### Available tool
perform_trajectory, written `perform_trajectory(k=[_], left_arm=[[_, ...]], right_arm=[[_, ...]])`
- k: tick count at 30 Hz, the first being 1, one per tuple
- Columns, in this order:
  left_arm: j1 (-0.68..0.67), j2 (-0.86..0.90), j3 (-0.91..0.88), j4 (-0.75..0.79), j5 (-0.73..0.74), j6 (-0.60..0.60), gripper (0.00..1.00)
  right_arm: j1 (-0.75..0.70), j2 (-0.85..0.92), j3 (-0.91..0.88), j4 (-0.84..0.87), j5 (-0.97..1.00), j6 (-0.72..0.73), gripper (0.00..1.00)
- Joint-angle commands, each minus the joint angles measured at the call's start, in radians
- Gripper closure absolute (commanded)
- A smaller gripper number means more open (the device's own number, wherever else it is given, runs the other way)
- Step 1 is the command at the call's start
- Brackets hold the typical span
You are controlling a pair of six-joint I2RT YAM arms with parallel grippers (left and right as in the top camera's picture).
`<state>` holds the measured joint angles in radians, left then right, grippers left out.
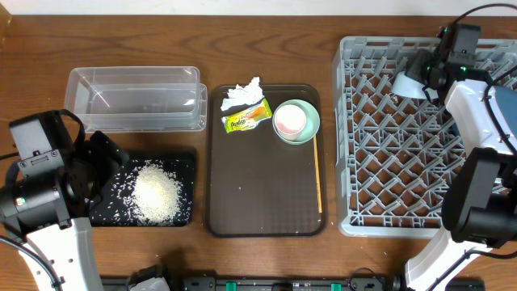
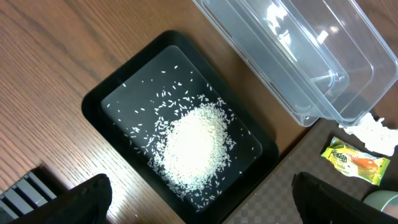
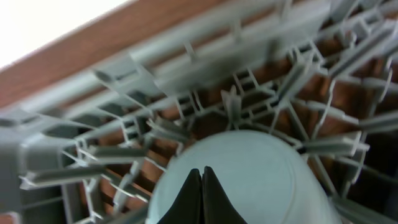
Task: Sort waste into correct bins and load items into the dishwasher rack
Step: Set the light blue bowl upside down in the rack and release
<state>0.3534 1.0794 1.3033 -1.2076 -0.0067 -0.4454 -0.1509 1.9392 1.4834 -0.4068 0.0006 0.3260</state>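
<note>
White rice (image 1: 156,194) lies heaped in the black tray (image 1: 184,162). The clear tub (image 1: 133,99) stands behind it. On the brown serving tray (image 1: 258,194) lie the tissue (image 1: 241,95), the snack wrapper (image 1: 245,118), the pale-green bowl (image 1: 309,121) with the pink cup (image 1: 290,120) inside, and the wooden stick (image 1: 318,174). My left gripper (image 2: 202,199) is open and empty above the black tray's back left corner. My right gripper (image 3: 202,171) is shut, its tips against the light-blue bowl (image 3: 261,168) in the dishwasher rack (image 1: 388,162). The dark-blue dish (image 1: 502,109) shows partly behind my right arm.
The left wrist view shows the rice (image 2: 193,146), the clear tub (image 2: 311,56), the tissue (image 2: 376,130) and the wrapper (image 2: 354,160). The rack's upright pegs (image 3: 186,81) surround the light-blue bowl (image 1: 410,84). The wooden table (image 1: 48,48) lies all round.
</note>
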Motion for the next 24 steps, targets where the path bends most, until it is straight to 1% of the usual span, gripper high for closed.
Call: perform_trajectory(k=[1,16,19,24], left_arm=[[0.005,0.0,0.01,-0.003,-0.005,-0.001,0.05],[0.005,0.0,0.01,-0.003,-0.005,-0.001,0.05],[0.005,0.0,0.01,-0.003,-0.005,-0.001,0.05],[0.005,0.0,0.01,-0.003,-0.005,-0.001,0.05]], right_arm=[[0.0,-0.027,0.009,-0.01,0.025,0.003,0.99],[-0.024,-0.251,0.009,-0.27,0.019,-0.001,0.99],[-0.027,-0.266,0.009,-0.256,0.014,-0.002,0.99],[-0.025,-0.234,0.008,-0.15,0.018,-0.026,0.99]])
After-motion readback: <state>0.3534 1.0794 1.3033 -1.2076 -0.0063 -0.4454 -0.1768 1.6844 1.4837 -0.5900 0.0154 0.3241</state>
